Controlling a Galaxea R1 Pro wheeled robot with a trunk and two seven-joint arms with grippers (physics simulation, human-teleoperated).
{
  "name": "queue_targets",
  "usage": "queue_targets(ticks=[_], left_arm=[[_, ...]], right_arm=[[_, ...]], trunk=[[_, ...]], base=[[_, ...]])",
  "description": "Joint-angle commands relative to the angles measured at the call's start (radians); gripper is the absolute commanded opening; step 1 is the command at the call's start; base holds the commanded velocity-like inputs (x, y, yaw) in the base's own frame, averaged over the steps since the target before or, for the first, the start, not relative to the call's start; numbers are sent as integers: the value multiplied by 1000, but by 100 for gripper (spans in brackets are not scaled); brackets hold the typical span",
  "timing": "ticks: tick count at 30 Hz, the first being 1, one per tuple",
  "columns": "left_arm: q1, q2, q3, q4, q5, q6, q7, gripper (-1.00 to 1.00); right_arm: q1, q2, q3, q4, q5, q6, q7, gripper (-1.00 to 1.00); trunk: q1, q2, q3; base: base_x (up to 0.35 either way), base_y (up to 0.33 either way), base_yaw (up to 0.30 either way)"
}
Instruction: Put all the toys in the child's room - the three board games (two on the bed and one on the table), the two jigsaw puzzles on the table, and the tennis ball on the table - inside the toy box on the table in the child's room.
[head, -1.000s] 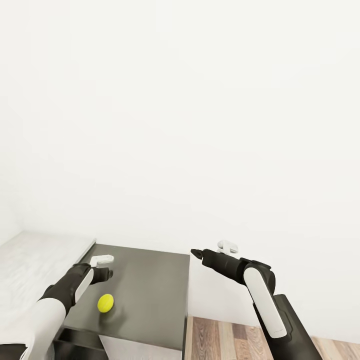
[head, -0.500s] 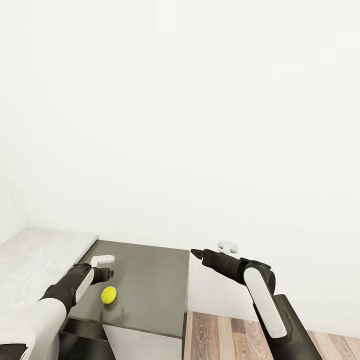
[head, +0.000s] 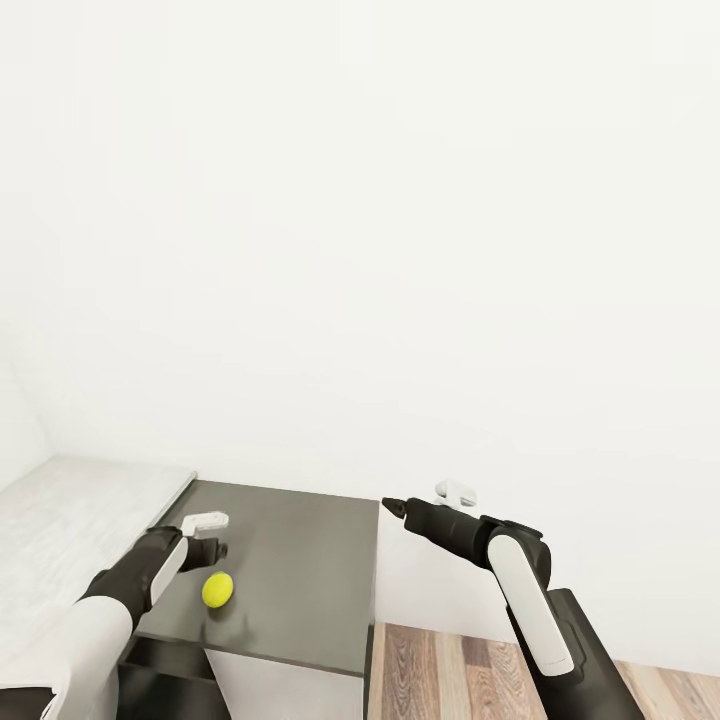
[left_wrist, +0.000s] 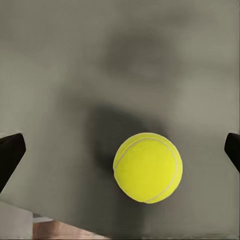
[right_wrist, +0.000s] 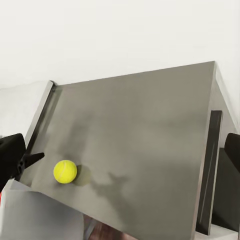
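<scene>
Tennis ball (left_wrist: 148, 167) lay free on dark table (head: 300, 580); left gripper (left_wrist: 120, 150) hovered above, jaws wide, empty, lined up for grasp; right gripper (right_wrist: 120, 155) open, idle.

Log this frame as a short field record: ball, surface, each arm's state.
ball: tennis ball resting on dark grey desk section, near its front-left
left gripper: open, hovering over the ball, fingers wide apart, not touching it
right gripper: held off the desk's right edge, above the floor; fingers' state unclear
wall: plain white
</scene>
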Motion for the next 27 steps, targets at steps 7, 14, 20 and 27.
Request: queue_targets(ticks=[7, 14, 20, 27], left_arm=[[-1, 1, 3, -6, 10, 101, -71, 100], [-1, 4, 4, -9, 11, 137, -140, 100], [-1, 3, 4, -11, 11, 142, -150, 100], [-1, 1, 4, -28, 11, 134, -154, 100]], right_arm=[[-1, 0, 0, -1, -10, 5, -10, 100], [-1, 0, 0, -1, -11, 5, -10, 100], [-1, 0, 0, -1, -12, 9, -10, 100], [-1, 0, 0, -1, -11, 11, -10, 100]], trunk=[[8, -16, -9], [24, -44, -21], [24, -44, -21], [24, -44, -21]], base=[[0, 0, 0], [0, 0, 0], [0, 0, 0], [0, 0, 0]])
